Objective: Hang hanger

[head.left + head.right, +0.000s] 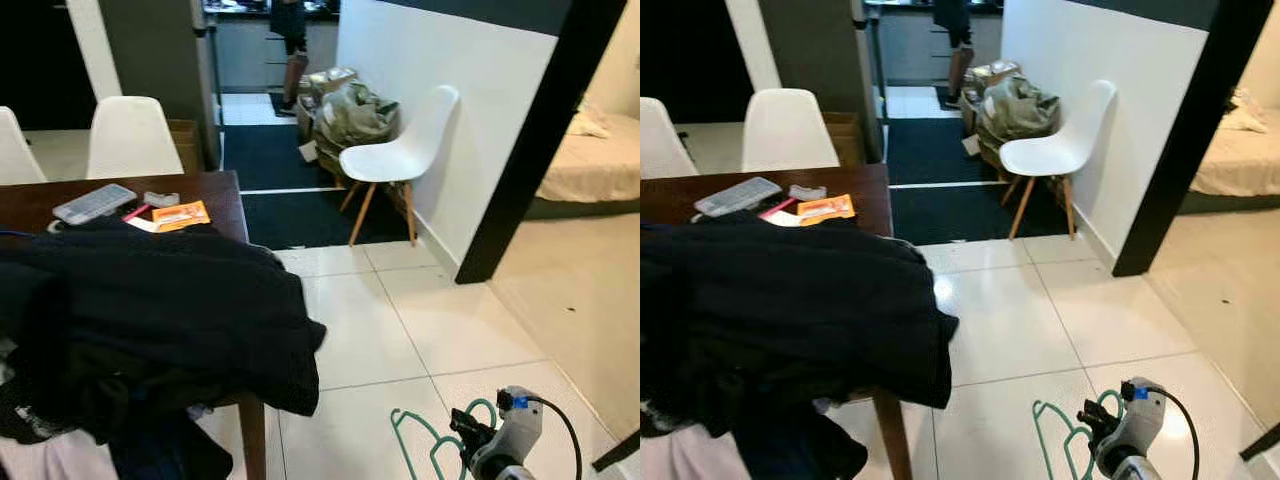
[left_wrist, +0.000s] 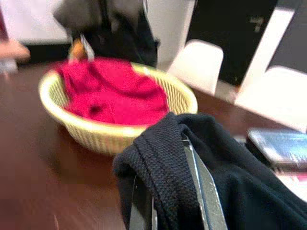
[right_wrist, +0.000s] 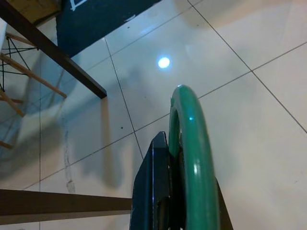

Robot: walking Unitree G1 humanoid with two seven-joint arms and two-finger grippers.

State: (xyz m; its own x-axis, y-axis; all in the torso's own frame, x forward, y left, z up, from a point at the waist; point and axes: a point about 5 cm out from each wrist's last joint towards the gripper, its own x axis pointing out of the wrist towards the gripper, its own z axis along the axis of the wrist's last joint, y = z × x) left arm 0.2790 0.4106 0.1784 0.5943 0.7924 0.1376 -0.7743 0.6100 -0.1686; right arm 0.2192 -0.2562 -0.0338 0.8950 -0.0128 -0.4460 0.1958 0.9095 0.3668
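Note:
A green hanger (image 1: 400, 420) hangs low over the white floor tiles at the bottom right, and my right gripper (image 1: 465, 428) is shut on it. Its curved green hook (image 3: 192, 143) lies along the black fingers (image 3: 153, 191) in the right wrist view. A big black garment (image 1: 170, 300) is heaped over the near end of the dark wooden table (image 1: 215, 195) and droops off its edge. My left gripper (image 2: 172, 206) is shut on a fold of this black knit fabric (image 2: 230, 182), which covers most of its fingers.
On the table are a yellow basket (image 2: 96, 134) with red cloth, a clear-lidded plastic case and an orange packet (image 1: 180, 213). White chairs stand behind the table (image 1: 130, 135) and by the wall (image 1: 400, 150). A black pillar (image 1: 530, 150) borders the bedroom; a person (image 1: 290, 40) stands far back.

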